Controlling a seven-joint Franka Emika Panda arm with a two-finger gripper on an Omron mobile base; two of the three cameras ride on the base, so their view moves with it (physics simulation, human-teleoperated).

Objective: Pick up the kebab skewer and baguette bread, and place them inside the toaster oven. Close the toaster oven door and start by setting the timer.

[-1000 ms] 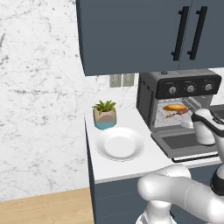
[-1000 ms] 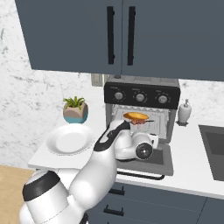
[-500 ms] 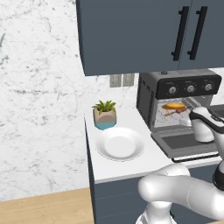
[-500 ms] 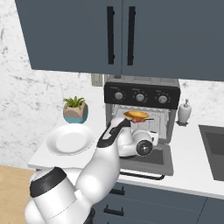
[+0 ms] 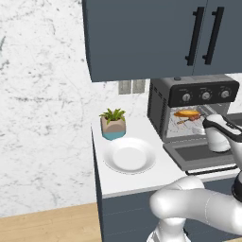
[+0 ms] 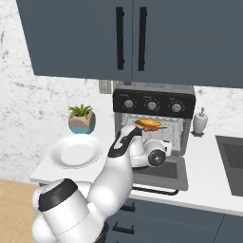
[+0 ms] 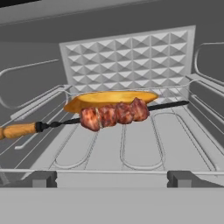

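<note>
The kebab skewer [image 7: 114, 114] and baguette bread [image 7: 109, 99] are seen lying crosswise on the rack inside the toaster oven [image 6: 153, 102], just beyond the gripper [image 7: 112, 177], whose jaws are spread wide and empty. The toaster oven door [image 5: 204, 155] lies dropped open beneath it, over the worktop [image 5: 137, 177]; it is judged next to be lifted.

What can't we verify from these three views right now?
- Knob settings: too small in both base views to read any timer mark.
- Door handle: partly behind the arm in the left base view.
- Skewer and bread: touching or just apart, the hand view's angle does not settle it.
- Skewer handle: cut off by the hand view's left edge.
</note>
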